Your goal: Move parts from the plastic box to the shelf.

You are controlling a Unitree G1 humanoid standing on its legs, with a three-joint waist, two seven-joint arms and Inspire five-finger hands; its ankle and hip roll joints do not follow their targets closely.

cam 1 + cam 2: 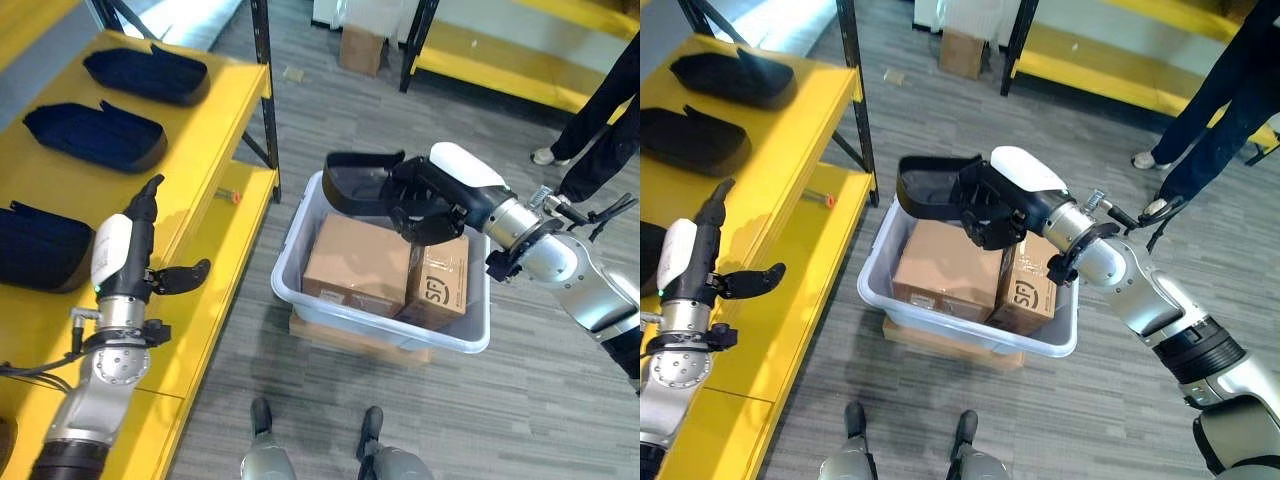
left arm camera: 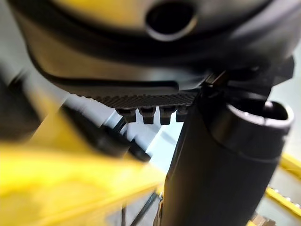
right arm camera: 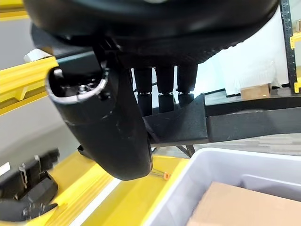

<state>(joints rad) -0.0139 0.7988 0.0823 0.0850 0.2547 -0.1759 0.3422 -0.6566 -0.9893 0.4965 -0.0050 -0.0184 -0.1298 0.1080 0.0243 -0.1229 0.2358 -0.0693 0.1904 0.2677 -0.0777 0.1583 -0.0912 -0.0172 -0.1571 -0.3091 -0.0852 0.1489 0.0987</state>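
While the right hand hangs over the far rim of the plastic box, its fingers are curled round a black part, lifted clear above the cardboard boxes packed inside. Grey floor lies open between box and yellow shelf. Three black parts sit spaced on the shelf's middle level. Left hand hovers at the shelf edge, fingers straight, thumb out, holding nothing. Right wrist view and both eye views show a small orange item on the lower shelf. A person's legs are cut off at the far right.
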